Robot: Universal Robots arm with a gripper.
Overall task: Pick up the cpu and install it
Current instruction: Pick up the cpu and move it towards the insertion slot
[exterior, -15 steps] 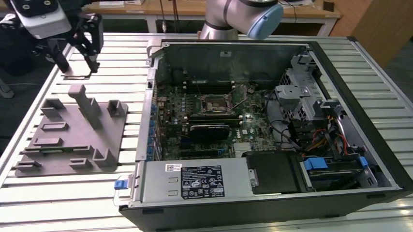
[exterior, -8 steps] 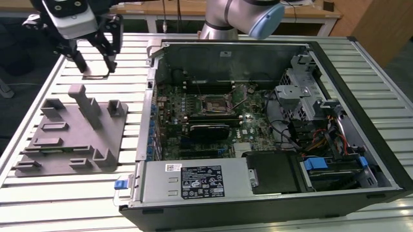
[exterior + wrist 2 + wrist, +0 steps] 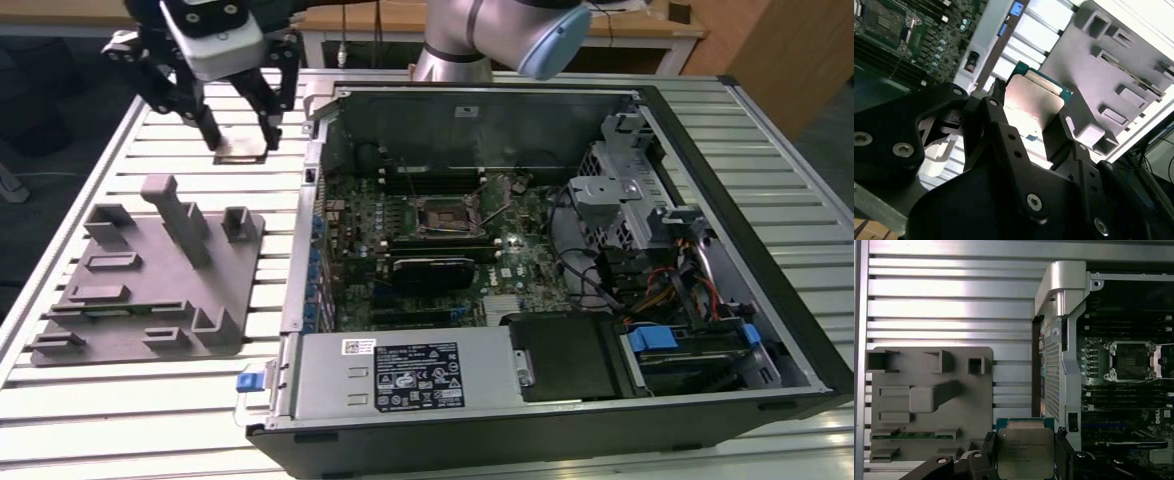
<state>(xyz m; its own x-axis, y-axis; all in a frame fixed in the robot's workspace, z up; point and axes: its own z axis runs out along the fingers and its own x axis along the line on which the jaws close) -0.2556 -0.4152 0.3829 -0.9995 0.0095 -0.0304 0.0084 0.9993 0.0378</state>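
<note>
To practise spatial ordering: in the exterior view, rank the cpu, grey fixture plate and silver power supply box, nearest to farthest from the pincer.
1. Pale silver square cpu, held in the pincer.
2. Grey plastic fixture plate, exterior view's left.
3. Silver metal power supply box, inside the black computer case.

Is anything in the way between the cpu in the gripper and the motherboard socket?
Only the case wall stands upright between the held cpu and the socket. Above it the way is open, and the socket looks uncovered.
</note>
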